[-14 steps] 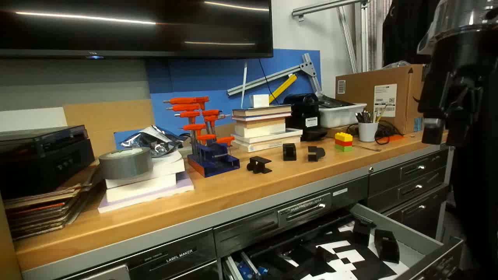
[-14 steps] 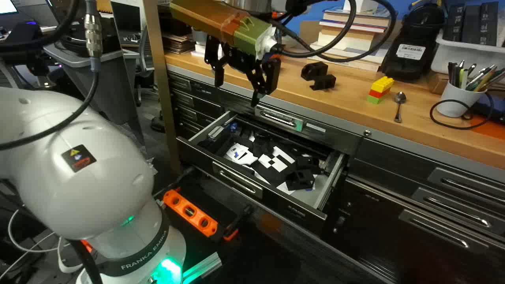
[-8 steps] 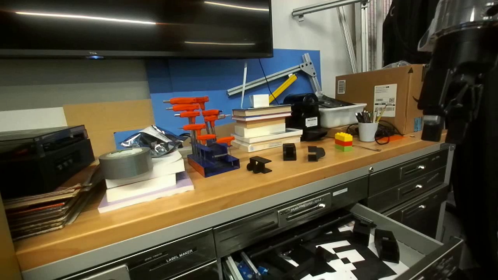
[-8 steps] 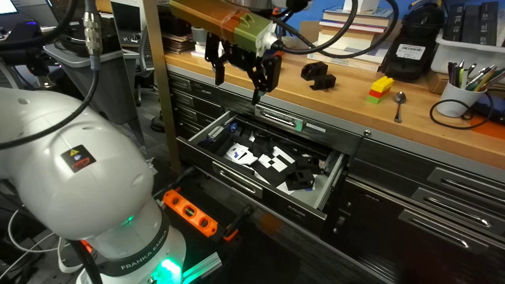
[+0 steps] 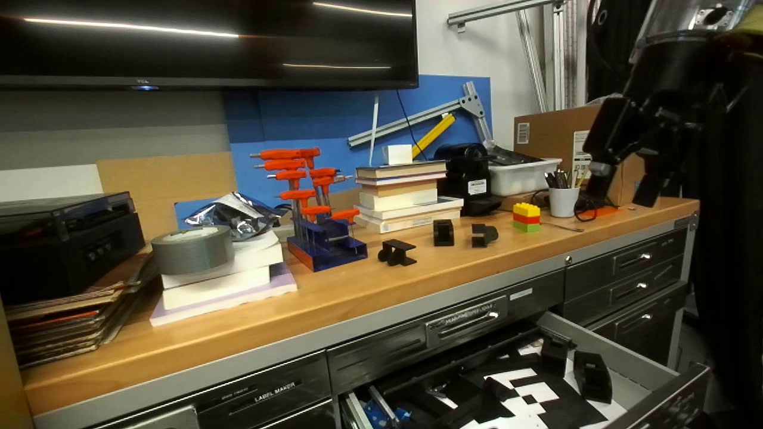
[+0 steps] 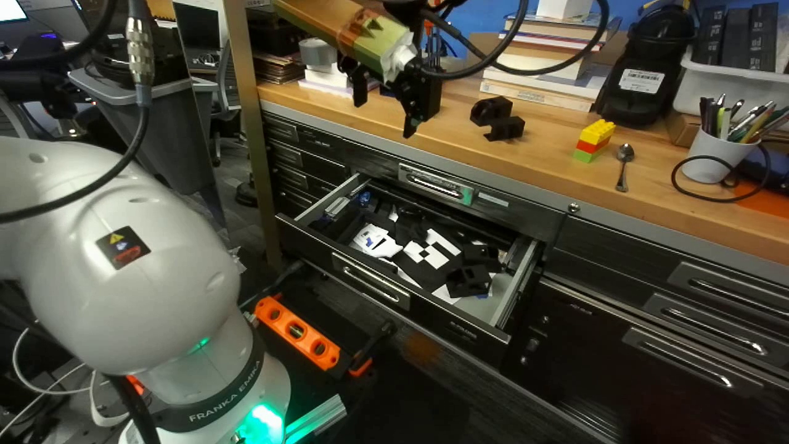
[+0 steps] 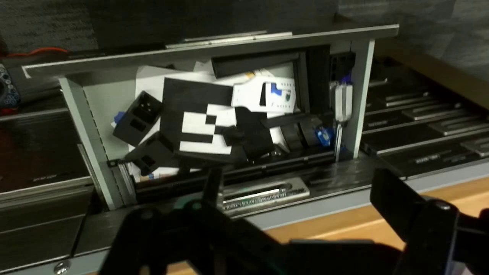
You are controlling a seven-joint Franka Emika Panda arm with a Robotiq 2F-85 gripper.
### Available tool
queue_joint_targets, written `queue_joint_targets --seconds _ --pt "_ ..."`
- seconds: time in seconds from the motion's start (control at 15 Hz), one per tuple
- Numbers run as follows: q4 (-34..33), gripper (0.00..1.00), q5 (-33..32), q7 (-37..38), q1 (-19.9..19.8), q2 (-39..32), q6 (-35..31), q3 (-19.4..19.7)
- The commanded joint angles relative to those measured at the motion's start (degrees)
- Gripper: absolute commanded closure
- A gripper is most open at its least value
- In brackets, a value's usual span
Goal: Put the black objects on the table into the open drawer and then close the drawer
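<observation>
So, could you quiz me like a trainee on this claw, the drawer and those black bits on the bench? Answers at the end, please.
1. Count: how many small black pieces lie on the wooden tabletop?
2. True or false: other black parts lie inside the open drawer.
3. Pick one. The gripper, your claw, is:
a) shut on one of those pieces
b) shut with nothing in it
c) open with nothing in it

Key
1. Three
2. True
3. c
</observation>
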State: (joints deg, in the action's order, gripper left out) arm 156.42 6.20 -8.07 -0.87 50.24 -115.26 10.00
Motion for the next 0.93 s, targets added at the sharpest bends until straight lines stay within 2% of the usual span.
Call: queue_joint_targets --seconds 0.0,0.2,0.47,0.67,0.87 --pt "-0.62 0.00 5.51 7.51 0.47 -0.13 -9.54 -4.92" --pt "-3.22 0.00 7.45 13.89 0.59 -6.21 -21.67 -9.80" --pt "-10.02 0.00 4.55 20.24 -1.18 -17.61 -30.20 -14.20" --pt "-15.99 0.00 1.54 23.50 -3.32 -26.70 -32.04 -15.54" --pt "-23.42 0.00 -2.33 26.43 -5.19 -36.13 -30.71 -15.23"
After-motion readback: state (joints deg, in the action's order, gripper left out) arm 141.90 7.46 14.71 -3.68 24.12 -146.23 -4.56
